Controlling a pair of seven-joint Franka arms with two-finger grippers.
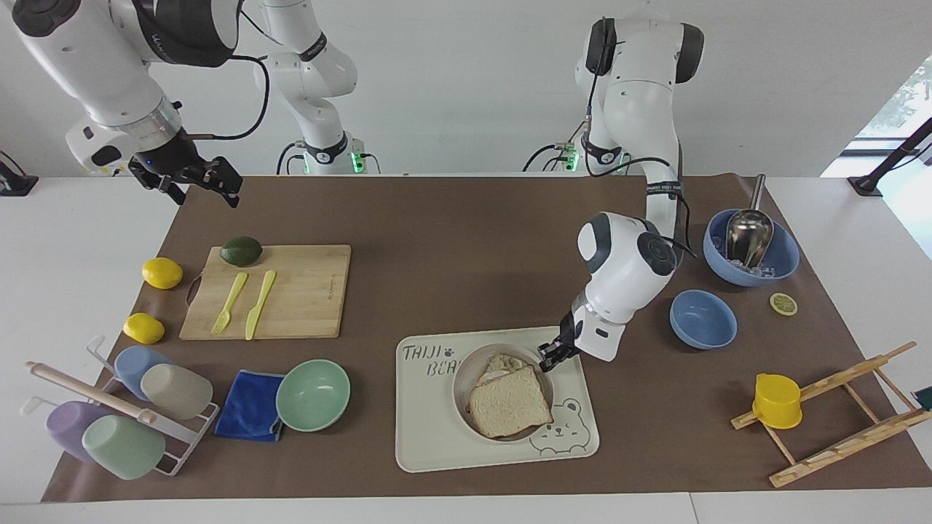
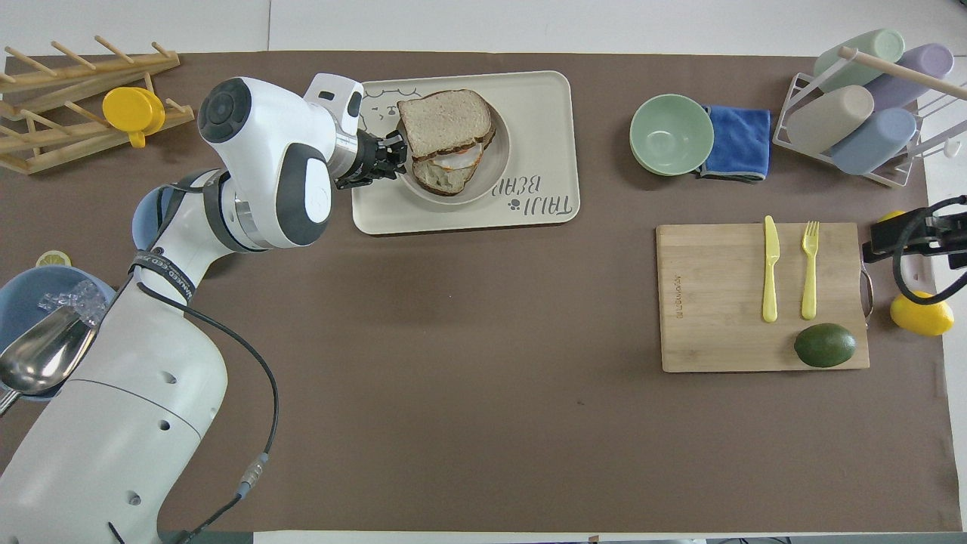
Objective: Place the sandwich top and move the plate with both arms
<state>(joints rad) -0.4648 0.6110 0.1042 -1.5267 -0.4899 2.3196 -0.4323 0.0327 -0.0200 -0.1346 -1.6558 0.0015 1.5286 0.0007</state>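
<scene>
On the brown mat (image 1: 466,240) before a white wall | left gripper (image 1: 549,355) letting go of plate (image 1: 461,371) rim on bear tray (image 1: 429,437) | right gripper (image 1: 191,183) waits, spread, over the mat's corner

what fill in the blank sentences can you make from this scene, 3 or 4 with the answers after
1. The sandwich top lies on an egg-topped slice in the ____.
2. The plate sits on the cream bear ____.
3. The left gripper is at the plate's rim; the right gripper waits over the table's ____ arm end.
4. On the cutting board, beside the knife, lies a yellow ____.

Missing words: plate; tray; right; fork
</scene>
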